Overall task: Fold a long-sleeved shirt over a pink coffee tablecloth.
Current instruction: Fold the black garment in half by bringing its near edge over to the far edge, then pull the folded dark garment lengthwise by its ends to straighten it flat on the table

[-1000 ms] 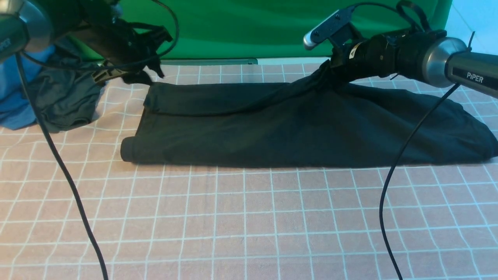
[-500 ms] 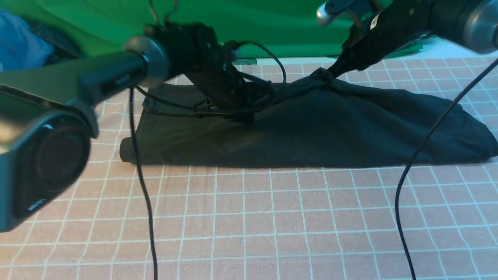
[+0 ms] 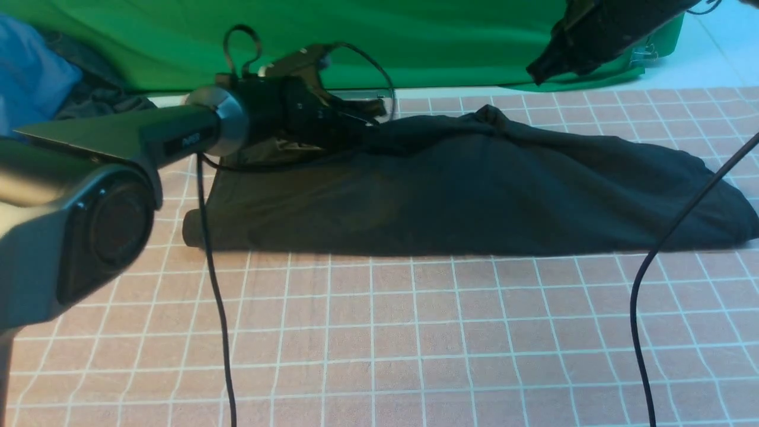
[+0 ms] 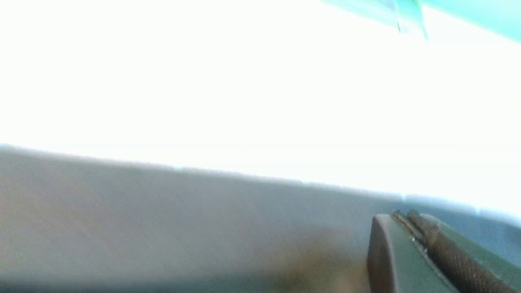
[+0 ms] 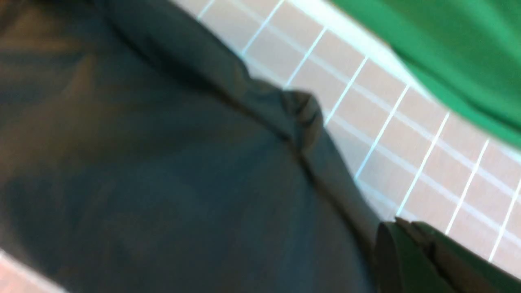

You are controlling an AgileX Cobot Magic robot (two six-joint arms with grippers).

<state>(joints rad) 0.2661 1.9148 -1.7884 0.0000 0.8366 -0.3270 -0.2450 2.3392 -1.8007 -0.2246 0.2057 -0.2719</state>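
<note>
Cable (image 3: 216,296) before long-sleeved shirt (image 3: 474,190)

White glare is washing out most of the left wrist view, and motion blur is smearing both wrist views. In the front view, even light is falling, the long-sleeved shirt (image 3: 474,190) is casting a thin shadow along its near edge, and the near left arm (image 3: 77,237) is sitting out of focus.

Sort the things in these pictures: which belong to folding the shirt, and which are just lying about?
Belong to the job:
black long-sleeved shirt
pink gridded tablecloth

Just lying about:
blue garment
dark grey garment
green cloth at the back
</note>
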